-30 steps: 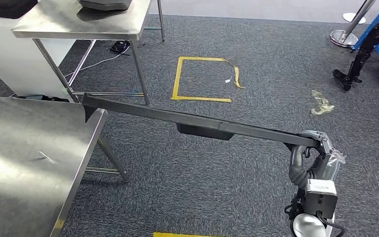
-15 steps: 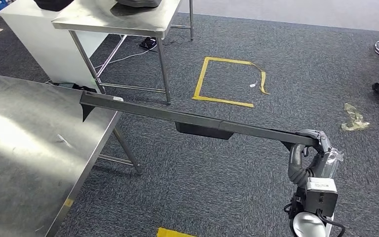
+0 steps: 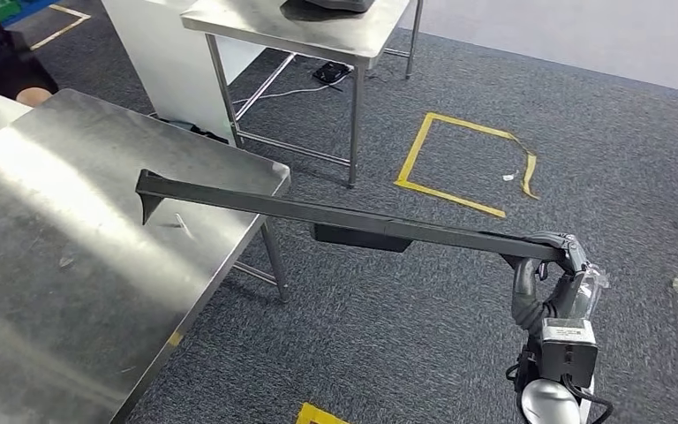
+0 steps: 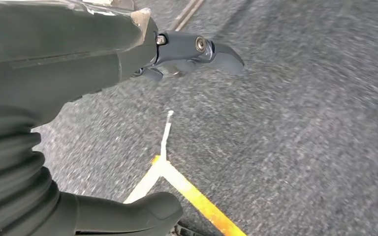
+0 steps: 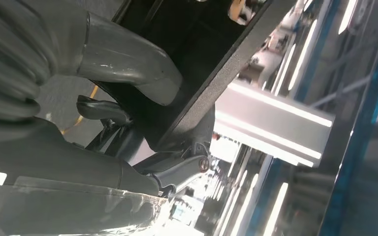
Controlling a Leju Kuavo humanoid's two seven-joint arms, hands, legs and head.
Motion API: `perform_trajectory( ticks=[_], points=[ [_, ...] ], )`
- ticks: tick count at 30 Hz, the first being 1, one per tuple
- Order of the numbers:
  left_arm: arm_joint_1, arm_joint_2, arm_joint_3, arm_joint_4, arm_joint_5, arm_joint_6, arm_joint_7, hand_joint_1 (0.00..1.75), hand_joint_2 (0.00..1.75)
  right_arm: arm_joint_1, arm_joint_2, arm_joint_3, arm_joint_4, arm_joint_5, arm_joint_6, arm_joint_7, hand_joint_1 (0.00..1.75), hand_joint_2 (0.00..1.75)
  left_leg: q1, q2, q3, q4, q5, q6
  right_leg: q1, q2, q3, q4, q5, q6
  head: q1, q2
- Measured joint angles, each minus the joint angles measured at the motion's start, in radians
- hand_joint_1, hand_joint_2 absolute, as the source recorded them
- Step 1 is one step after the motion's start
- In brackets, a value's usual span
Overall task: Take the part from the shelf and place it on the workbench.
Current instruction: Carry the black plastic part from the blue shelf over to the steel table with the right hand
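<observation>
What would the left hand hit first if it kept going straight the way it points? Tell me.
Probably the grey carpet floor, near the yellow tape line. The left hand holds nothing and nothing else lies ahead of it, though depth is hard to judge.

Long black part (image 3: 353,216) level, far end above workbench (image 3: 62,265).

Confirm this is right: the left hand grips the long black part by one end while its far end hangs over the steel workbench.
Wrong hand. The head view shows the right hand gripping the long black part by one end; its far end does hang over the steel workbench.
</observation>
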Motion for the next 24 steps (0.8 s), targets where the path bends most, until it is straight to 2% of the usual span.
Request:
perform_trajectory(
  ticks=[1, 2, 3, 4, 5, 7, 8, 9, 10, 11, 12, 13, 14, 15, 16, 17, 18, 19, 20, 21, 22, 23, 24],
  points=[
    [0.001, -0.001, 0.0, 0.0, 0.0, 0.0, 0.0, 0.0, 1.75, -0.001, 0.0, 0.0, 0.001, 0.0, 0.002, 0.0, 1.75, 1.75, 0.002, -0.015, 0.001, 0.001, 0.0, -0.002, -0.003, 0.006, 0.023, -0.053, 0.028, 0.01, 0.0, 0.0],
    [0.001, -0.001, 0.001, 0.0, 0.0, -0.001, 0.0, 0.0, 1.75, -0.003, 0.0, 0.0, 0.002, 0.0, 0.004, 0.0, 1.75, 1.75, 0.003, -0.03, 0.002, 0.002, 0.0, -0.005, -0.009, 0.026, 0.055, -0.125, 0.059, 0.021, 0.0, 0.0],
    [0.001, -0.001, 0.002, 0.0, 0.0, -0.002, 0.0, 0.0, 1.75, -0.004, 0.0, 0.001, 0.003, 0.0, 0.005, 0.0, 1.75, 1.75, 0.002, -0.044, -0.001, 0.006, -0.002, -0.01, -0.013, 0.048, 0.082, -0.188, 0.083, 0.025, 0.001, 0.0],
    [0.001, -0.001, 0.002, 0.0, 0.0, -0.002, 0.0, 0.0, 1.75, -0.006, 0.0, 0.001, 0.004, 0.0, 0.006, -0.001, 1.75, 1.75, 0.001, -0.056, -0.005, 0.009, -0.002, -0.016, -0.017, 0.065, 0.101, -0.231, 0.098, 0.025, 0.001, 0.0],
    [0.001, -0.001, 0.002, 0.0, 0.0, -0.002, 0.0, 0.0, 1.75, -0.007, 0.0, 0.002, 0.005, 0.001, 0.007, -0.001, 1.75, 1.75, 0.001, -0.067, -0.01, 0.011, -0.001, -0.023, -0.017, 0.076, 0.11, -0.251, 0.103, 0.019, 0.0, 0.0],
    [0.005, 0.0, 0.003, 0.0, -0.002, -0.001, -0.001, 0.0, 1.75, -0.008, 0.0, 0.002, 0.006, 0.002, 0.007, -0.002, 1.75, 1.75, 0.003, -0.086, -0.018, 0.009, 0.003, -0.035, -0.015, 0.057, 0.112, -0.253, 0.107, 0.003, 0.0, 0.0],
    [0.007, 0.0, 0.004, 0.0, -0.003, -0.001, -0.001, 0.0, 1.75, -0.009, 0.0, 0.002, 0.005, 0.002, 0.007, -0.002, 1.75, 1.75, 0.004, -0.078, -0.021, 0.013, 0.001, -0.04, -0.016, 0.047, 0.113, -0.255, 0.109, -0.002, 0.0, 0.0],
    [0.008, 0.001, 0.004, 0.0, -0.005, -0.003, -0.002, 0.0, 1.75, -0.008, 0.0, 0.002, 0.005, 0.002, 0.006, -0.002, 1.75, 1.75, 0.003, -0.056, -0.03, 0.03, -0.011, -0.044, -0.017, 0.034, 0.114, -0.256, 0.11, -0.009, -0.002, 0.0],
    [0.007, 0.002, 0.004, 0.0, -0.009, -0.006, -0.002, 0.0, 1.75, -0.003, 0.0, 0.002, 0.003, 0.002, 0.004, -0.003, 1.75, 1.75, 0.002, -0.024, -0.048, 0.068, -0.035, -0.048, -0.019, 0.021, 0.116, -0.258, 0.109, -0.016, -0.005, 0.0],
    [0.006, 0.002, 0.004, 0.0, -0.012, -0.009, -0.003, 0.0, 1.75, 0.004, 0.0, 0.002, 0.001, 0.002, 0.002, -0.004, 1.75, 1.75, 0.002, 0.014, -0.076, 0.126, -0.067, -0.051, -0.015, 0.007, 0.117, -0.258, 0.108, -0.021, -0.007, 0.0],
    [0.005, 0.002, 0.004, 0.0, -0.016, -0.012, -0.003, 0.0, 1.75, 0.012, -0.001, 0.002, -0.001, 0.001, 0.0, -0.005, 1.75, 1.75, 0.003, 0.038, -0.11, 0.194, -0.1, -0.054, -0.013, -0.008, 0.117, -0.258, 0.106, -0.026, -0.009, 0.0],
    [0.004, 0.002, 0.004, 0.0, -0.018, -0.013, -0.003, 0.0, 1.75, 0.02, -0.001, 0.002, -0.002, 0.001, -0.001, -0.005, 1.75, 1.75, 0.004, 0.05, -0.141, 0.255, -0.122, -0.055, -0.009, -0.022, 0.118, -0.258, 0.104, -0.028, -0.009, 0.0],
    [0.004, 0.002, 0.004, 0.0, -0.019, -0.014, -0.002, 0.0, 1.75, 0.025, -0.001, 0.001, -0.003, 0.0, -0.002, -0.005, 1.75, 1.75, 0.005, 0.055, -0.158, 0.289, -0.128, -0.055, -0.007, -0.036, 0.118, -0.258, 0.102, -0.03, -0.009, 0.0],
    [0.005, 0.002, 0.004, 0.0, -0.02, -0.014, -0.002, 0.0, 1.75, 0.029, -0.002, 0.002, -0.004, 0.0, -0.002, -0.005, 1.75, 1.75, 0.005, 0.058, -0.156, 0.285, -0.115, -0.054, -0.006, -0.049, 0.12, -0.258, 0.101, -0.032, -0.009, 0.0],
    [0.005, 0.003, 0.004, 0.0, -0.02, -0.015, -0.001, 0.0, 1.75, 0.031, -0.002, 0.002, -0.005, 0.0, -0.001, -0.005, 1.75, 1.75, 0.004, 0.064, -0.133, 0.241, -0.086, -0.051, -0.005, -0.062, 0.123, -0.258, 0.099, -0.033, -0.009, 0.0],
    [0.005, 0.004, 0.004, 0.0, -0.021, -0.015, -0.001, 0.0, 1.75, 0.033, -0.002, 0.002, -0.006, 0.0, 0.0, -0.005, 1.75, 1.75, 0.002, 0.08, -0.095, 0.173, -0.053, -0.045, -0.005, -0.072, 0.127, -0.258, 0.096, -0.033, -0.009, 0.0],
    [0.004, 0.004, 0.004, -0.001, -0.021, -0.015, -0.001, 0.0, 1.75, 0.033, -0.002, 0.002, -0.008, 0.0, 0.001, -0.005, 1.75, 1.75, -0.003, 0.108, -0.058, 0.106, -0.029, -0.039, -0.001, -0.082, 0.13, -0.257, 0.093, -0.031, -0.009, 0.0],
    [0.002, 0.005, 0.004, -0.001, -0.022, -0.015, -0.001, 0.0, 1.75, 0.033, -0.002, 0.002, -0.009, 0.0, 0.002, -0.005, 1.75, 1.75, -0.009, 0.129, -0.031, 0.056, -0.016, -0.032, 0.002, -0.091, 0.133, -0.257, 0.09, -0.028, -0.008, 0.0],
    [0.001, 0.005, 0.004, -0.001, -0.023, -0.015, -0.001, 0.0, 1.75, 0.033, -0.002, 0.002, -0.011, 0.0, 0.003, -0.004, 1.75, 1.75, -0.014, 0.144, -0.017, 0.029, -0.013, -0.027, 0.006, -0.1, 0.135, -0.257, 0.087, -0.024, -0.008, 0.0],
    [0.0, 0.006, 0.004, -0.001, -0.023, -0.015, -0.002, 0.0, 1.75, 0.033, -0.002, 0.002, -0.012, 0.0, 0.004, -0.004, 1.75, 1.75, -0.019, 0.144, -0.016, 0.021, -0.017, -0.023, 0.009, -0.11, 0.137, -0.258, 0.085, -0.019, -0.008, 0.0],
    [0.0, 0.006, 0.004, -0.001, -0.024, -0.015, -0.002, 0.0, 1.75, 0.033, -0.002, 0.002, -0.013, 0.0, 0.005, -0.004, 1.75, 1.75, -0.02, 0.129, -0.017, 0.019, -0.015, -0.019, 0.011, -0.122, 0.141, -0.261, 0.083, -0.015, -0.007, 0.0],
    [0.001, 0.005, 0.004, -0.001, -0.024, -0.015, -0.002, 0.0, 1.75, 0.033, -0.002, 0.002, -0.014, 0.0, 0.005, -0.004, 1.75, 1.75, -0.017, 0.117, -0.013, 0.013, -0.012, -0.014, 0.01, -0.123, 0.144, -0.26, 0.079, -0.011, -0.007, 0.0],
    [0.001, 0.005, 0.004, -0.001, -0.024, -0.015, -0.002, 0.0, 1.75, 0.033, -0.002, 0.002, -0.016, 0.001, 0.006, -0.004, 1.75, 1.75, -0.014, 0.104, -0.009, 0.007, -0.008, -0.008, 0.009, -0.107, 0.142, -0.25, 0.072, -0.007, -0.007, 0.0]
  ],
)
